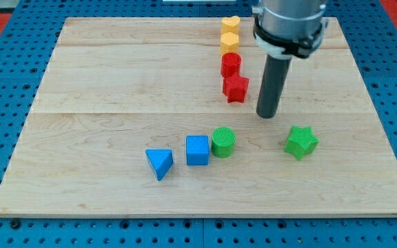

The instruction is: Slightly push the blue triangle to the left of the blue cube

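Observation:
The blue triangle [160,163] lies on the wooden board [102,83] at the lower middle. The blue cube [198,150] sits just to its right, a small gap between them. My tip [267,114] rests on the board well up and to the right of both, right of the red star. It touches no block.
A green cylinder [223,142] stands just off the blue cube's right side. A green star [301,142] lies at the right. A column at the view's top holds a yellow heart [230,25], a yellow block [229,43], a red cylinder [231,65] and a red star [236,88].

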